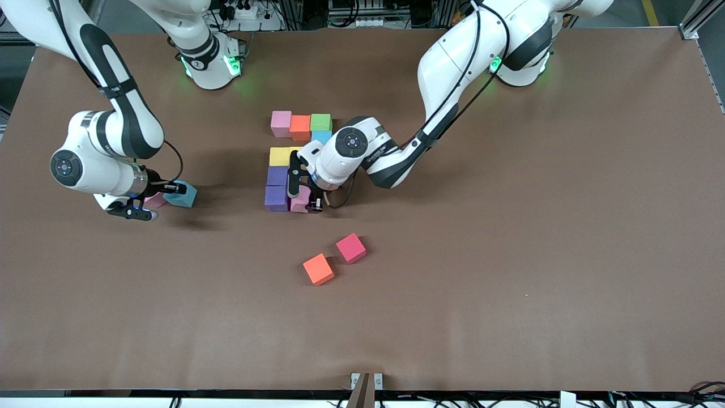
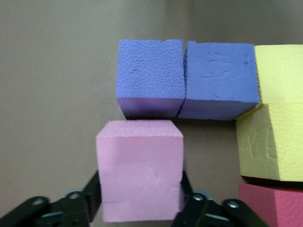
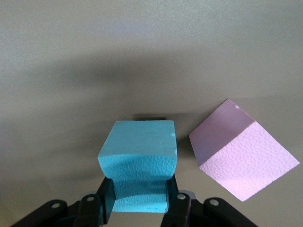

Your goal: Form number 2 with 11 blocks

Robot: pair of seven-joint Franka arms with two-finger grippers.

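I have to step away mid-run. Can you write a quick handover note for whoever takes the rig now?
Left gripper: at the figure, fingers around a pale pink block beside the purple blocks; grip uncertain.
Right gripper: shut on a light blue block, toward the right arm's end of the table.
Done: most of the 2 is laid.
Left: finish the bottom row; an orange block and crimson block lie loose nearer the front camera.

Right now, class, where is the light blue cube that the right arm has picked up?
The light blue cube is pinched in the right gripper at the right arm's end of the table, beside a loose pink cube.
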